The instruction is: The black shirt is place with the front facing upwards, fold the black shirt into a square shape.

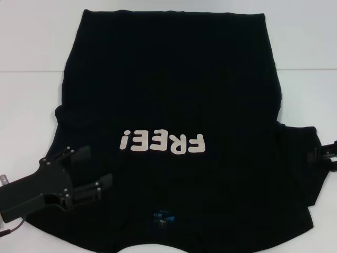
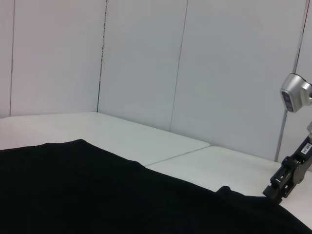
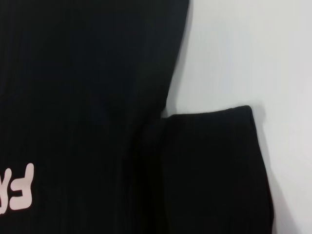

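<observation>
The black shirt [image 1: 174, 105] lies spread flat on the white desk [image 1: 31, 47], front side up. Its white "FREE!" print [image 1: 161, 143] reads inverted in the head view, and the collar with the small blue neck label [image 1: 161, 216] is at the edge nearest the robot. The hem lies at the far edge of the desk. Only the right short sleeve extends outward to the side.

The left gripper [image 1: 95, 169] is positioned over the shirt's left sleeve and shoulder area, near the robot. Its two black fingers [image 1: 97, 187] are spread apart with a clear gap between them and enclose no fabric. Whether the fingers touch the cloth cannot be determined from the head view.

The right gripper [image 1: 325, 155] is located at the outer edge of the shirt's right sleeve, at the right border of the head view. Only a small part of it is visible there, and in the left wrist view it appears far off [image 2: 287, 183] at the sleeve edge; its finger state probably cannot be read from either view.

The right wrist view shows the right sleeve [image 3: 209, 165] lying flat on the desk beside the shirt body, with part of the print visible.

The left wrist view shows the shirt surface [image 2: 97, 195] with a grey panelled wall [image 2: 146, 58] behind the desk.
</observation>
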Motion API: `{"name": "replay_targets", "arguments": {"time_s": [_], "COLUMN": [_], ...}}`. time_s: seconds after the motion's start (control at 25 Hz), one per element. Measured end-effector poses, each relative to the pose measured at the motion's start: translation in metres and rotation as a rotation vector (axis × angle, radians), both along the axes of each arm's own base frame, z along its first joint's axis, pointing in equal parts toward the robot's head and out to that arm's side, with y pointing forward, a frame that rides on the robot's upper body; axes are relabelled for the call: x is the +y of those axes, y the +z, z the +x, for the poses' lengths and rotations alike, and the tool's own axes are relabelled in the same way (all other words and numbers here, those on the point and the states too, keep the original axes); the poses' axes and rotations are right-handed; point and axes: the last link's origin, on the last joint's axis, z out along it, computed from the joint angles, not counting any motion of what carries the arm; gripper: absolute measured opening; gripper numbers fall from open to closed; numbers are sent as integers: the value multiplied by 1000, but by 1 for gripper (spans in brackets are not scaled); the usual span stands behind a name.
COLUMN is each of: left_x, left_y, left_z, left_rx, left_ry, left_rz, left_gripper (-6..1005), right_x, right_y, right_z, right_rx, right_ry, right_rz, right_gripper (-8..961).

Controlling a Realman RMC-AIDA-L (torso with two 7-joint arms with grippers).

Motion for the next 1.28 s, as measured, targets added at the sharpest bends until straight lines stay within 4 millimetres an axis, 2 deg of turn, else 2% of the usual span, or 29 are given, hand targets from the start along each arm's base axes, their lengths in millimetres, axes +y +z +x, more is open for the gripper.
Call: {"name": "replay_targets", "arguments": {"time_s": [1.28], "left_x": [0], "left_y": [0], "left_z": [0], "left_rx": [-2], "left_ry": [0], "left_rz": [2], "left_gripper": [920], "right_x": [7], "right_y": [-12], "right_z": [-11], "right_rx": [2], "right_ry": [23], "right_rz": [-27], "right_gripper": [799]}}
